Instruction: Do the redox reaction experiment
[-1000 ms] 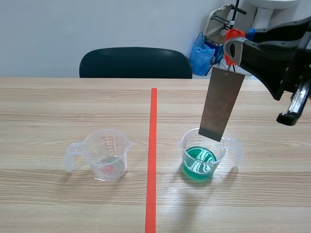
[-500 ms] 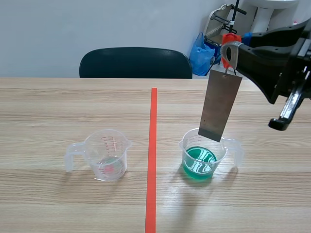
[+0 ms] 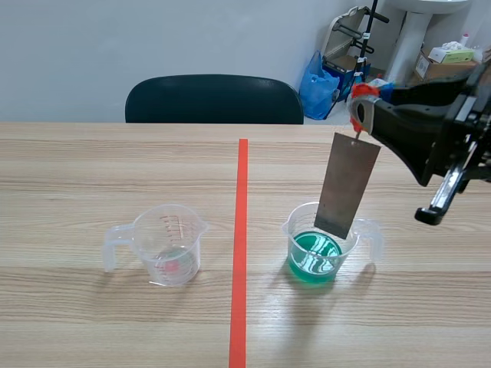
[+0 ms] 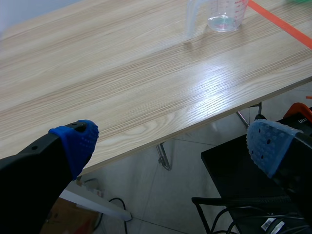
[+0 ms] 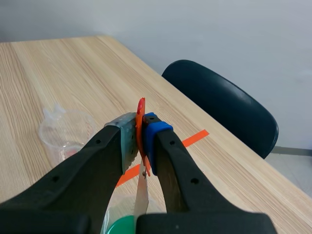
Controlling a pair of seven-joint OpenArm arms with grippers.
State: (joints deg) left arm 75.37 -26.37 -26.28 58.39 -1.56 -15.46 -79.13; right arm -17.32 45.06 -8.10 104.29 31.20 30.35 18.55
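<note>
Green liquid (image 3: 313, 257) lies in the bottom of the right measuring cup (image 3: 371, 234), on the near part of the tabletop (image 3: 92, 322), just right of the tape line (image 3: 240, 253). Level with it on the other side of the line stands the left measuring cup (image 3: 169, 244), which holds only a little clear liquid. Our left tool (image 4: 170, 144) hangs released beyond the tabletop's edge, well apart from that cup, and we judge it has no part in this step.

Above the green liquid hangs the metal plate (image 3: 347, 185), slightly tilted, with its lower edge at the cup's mouth. We cannot tell whether it has met the liquid. Our right tool (image 3: 363, 111) is clenched on the orange clip (image 5: 140, 114) from which the plate dangles.

We judge the step in hand to be dipping the plate. To do it well we should lower straight and slowly so the hanging plate does not swing. We should keep its edge centred in the mouth, clear of the walls, since a light cup could tip. We should hold the clip firmly and stop once the lower part is submerged, short of the base.

Farther off, a dark chair (image 3: 213, 98) stands behind the tabletop, with a blue bag (image 3: 316, 80) beyond it.
</note>
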